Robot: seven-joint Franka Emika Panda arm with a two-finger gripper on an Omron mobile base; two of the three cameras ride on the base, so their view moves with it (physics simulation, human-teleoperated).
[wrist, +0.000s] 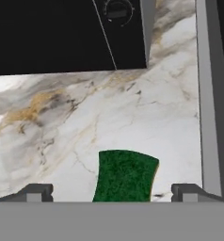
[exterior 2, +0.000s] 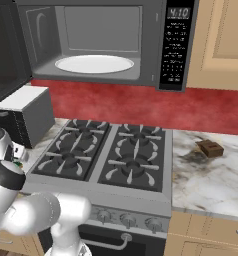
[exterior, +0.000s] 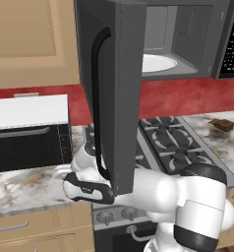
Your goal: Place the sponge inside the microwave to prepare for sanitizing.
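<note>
End effector (wrist: 112, 193) open; microwave (exterior 2: 141, 45) clock "4:10"

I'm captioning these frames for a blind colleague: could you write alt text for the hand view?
A green sponge lies on a marbled counter, between the two dark tips of the open claw at the bottom of the picture. Beyond it stands the black front of a small oven with a round dial, and a grey edge runs down the right side.
</note>
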